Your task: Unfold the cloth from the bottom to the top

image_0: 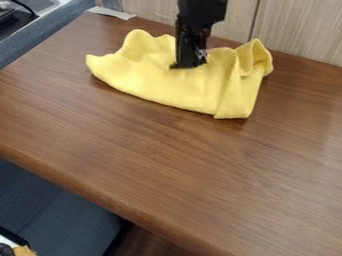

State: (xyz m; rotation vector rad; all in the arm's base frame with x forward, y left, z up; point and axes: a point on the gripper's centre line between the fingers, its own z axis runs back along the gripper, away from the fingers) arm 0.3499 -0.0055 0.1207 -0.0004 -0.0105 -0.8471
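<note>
Over the middle of the yellow cloth hangs the black gripper [188, 65], pointing down from the top edge, its tips at the cloth's surface. The yellow cloth [157, 82] lies rumpled near the back of the table, with raised folds along its far side. Its right end is doubled over into an upright curl, and a folded strip runs down to the near right corner. Part of the cloth behind the gripper is hidden.
The brown wooden table [153, 155] extends in front of the cloth to a rounded near edge. A wood-panelled wall [300, 30] stands close behind. A whitish strip [111, 12] lies at the back left corner, and a dark device [13, 20] is at the upper left.
</note>
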